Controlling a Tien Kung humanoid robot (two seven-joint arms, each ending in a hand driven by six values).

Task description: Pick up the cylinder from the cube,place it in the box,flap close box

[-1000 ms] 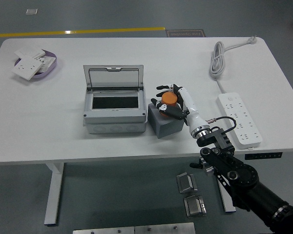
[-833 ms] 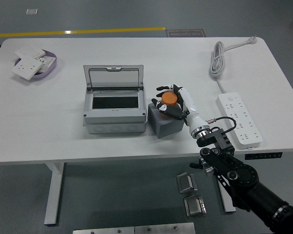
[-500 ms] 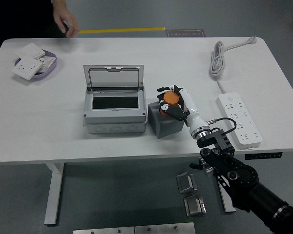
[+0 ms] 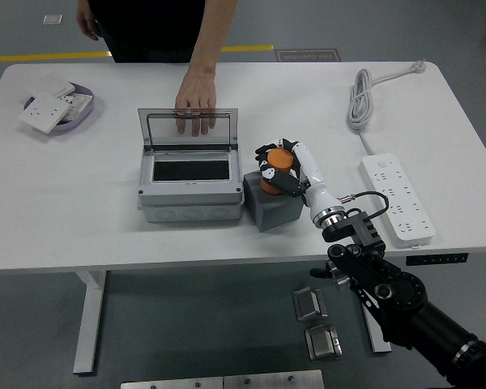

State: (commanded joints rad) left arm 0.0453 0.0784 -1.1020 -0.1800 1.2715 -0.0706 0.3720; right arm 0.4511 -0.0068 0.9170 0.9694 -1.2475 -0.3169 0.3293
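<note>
Orange cylinder (image 4: 276, 168) sits gripped in the right hand (image 4: 277, 166), fingers curled around it, directly above the grey cube (image 4: 271, 209) on the white tabletop (image 4: 105, 219). Just left of the cube stands the grey box (image 4: 190, 180), lid (image 4: 189, 130) raised upright. A person's hand (image 4: 196, 108) is behind the lid.

My white table (image 4: 81, 219) carries the open grey box (image 4: 191, 188), grey cube (image 4: 271, 208), power strip (image 4: 397, 197), coiled cable (image 4: 361, 99) and a purple tray (image 4: 73, 113) of switch plates.
</note>
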